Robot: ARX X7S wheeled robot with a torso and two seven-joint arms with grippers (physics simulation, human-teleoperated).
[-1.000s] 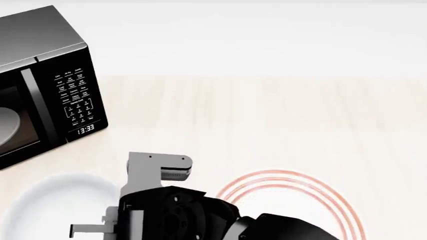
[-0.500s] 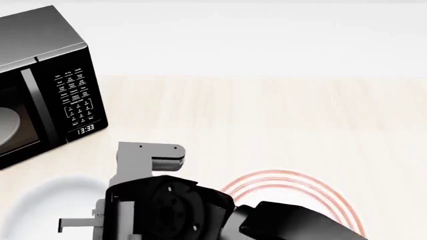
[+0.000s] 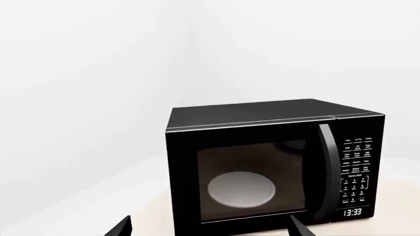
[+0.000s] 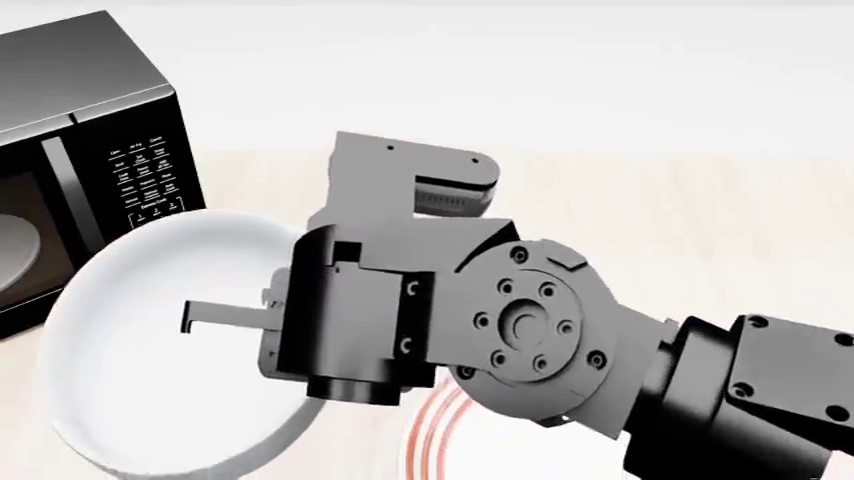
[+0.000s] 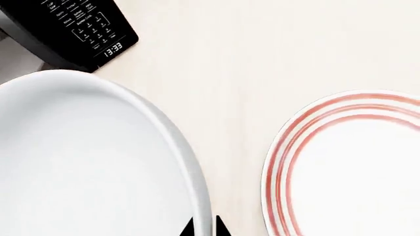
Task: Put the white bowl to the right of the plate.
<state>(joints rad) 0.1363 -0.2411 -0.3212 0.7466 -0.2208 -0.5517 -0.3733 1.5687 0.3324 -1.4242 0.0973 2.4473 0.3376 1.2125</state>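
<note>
The white bowl (image 4: pixel 160 350) hangs lifted above the table at the left, in front of the microwave. My right gripper (image 5: pixel 204 228) is shut on the bowl's rim (image 5: pixel 190 172), one fingertip inside the wall and one outside. The plate (image 5: pixel 347 167) with red-orange rings lies flat on the table to the right of the bowl. In the head view only a sliver of the plate's rings (image 4: pixel 434 440) shows under my right arm. My left gripper (image 3: pixel 210 231) is open and empty, facing the microwave door; it does not show in the head view.
A black microwave (image 4: pixel 80 150) stands at the back left, with a greyish glass disc (image 3: pixel 241 189) inside. My right arm (image 4: pixel 534 330) fills the middle of the head view. Light wooden tabletop (image 4: pixel 667 220) stretches to the right and behind.
My right arm has risen and come toward the head camera with the bowl in its grip. The bowl has lifted off the table and now covers part of the microwave's front.
</note>
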